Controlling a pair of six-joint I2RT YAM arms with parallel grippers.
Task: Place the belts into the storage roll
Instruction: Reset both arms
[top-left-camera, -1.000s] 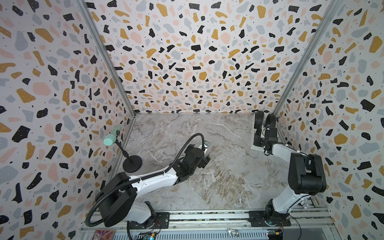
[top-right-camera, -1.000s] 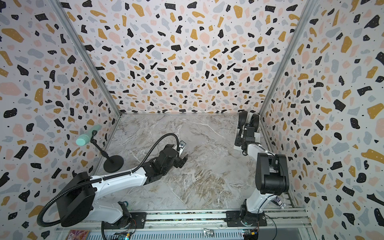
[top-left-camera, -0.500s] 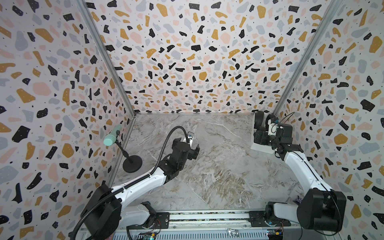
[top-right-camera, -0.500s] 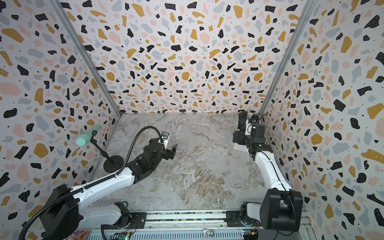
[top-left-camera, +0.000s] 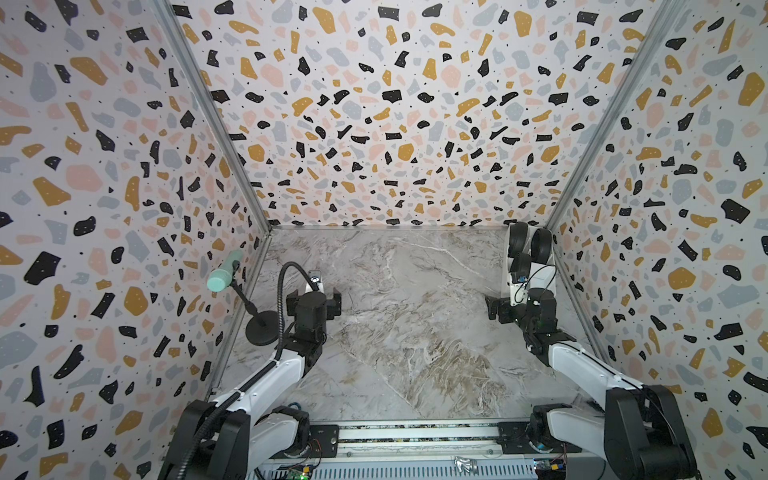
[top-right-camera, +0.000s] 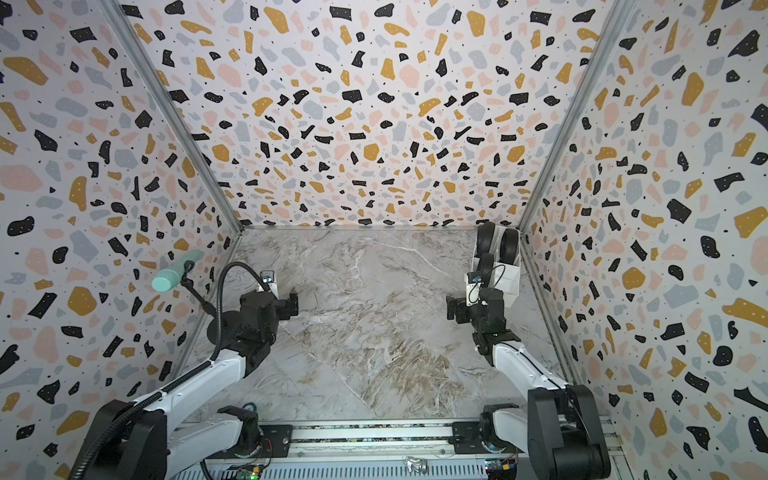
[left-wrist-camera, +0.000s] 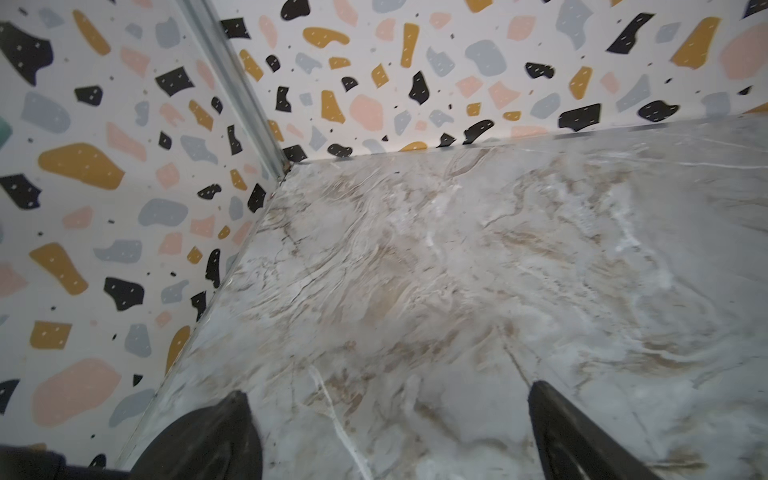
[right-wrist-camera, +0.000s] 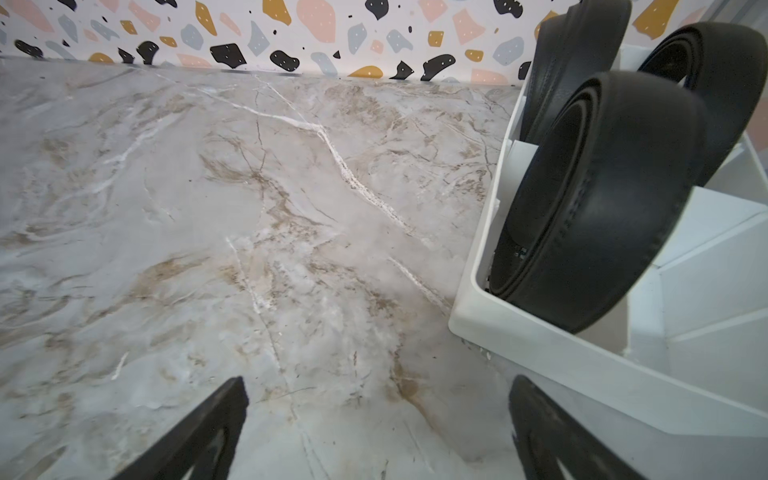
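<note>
We see three coiled belts (right-wrist-camera: 602, 199) standing on edge in cells of the storage roll (right-wrist-camera: 540, 345). The right end effector (right-wrist-camera: 374, 382) hovers just beside the storage roll, spread wide and empty. The left end effector (left-wrist-camera: 386, 395), well apart from it, is likewise wide and empty.

The left end effector (left-wrist-camera: 388, 390) and right end effector (right-wrist-camera: 379, 380) gape wide.

Terrazzo-patterned walls (top-left-camera: 374, 104), grey marbled floor (top-left-camera: 415, 316), metal corner posts (top-left-camera: 216, 120), even light
</note>
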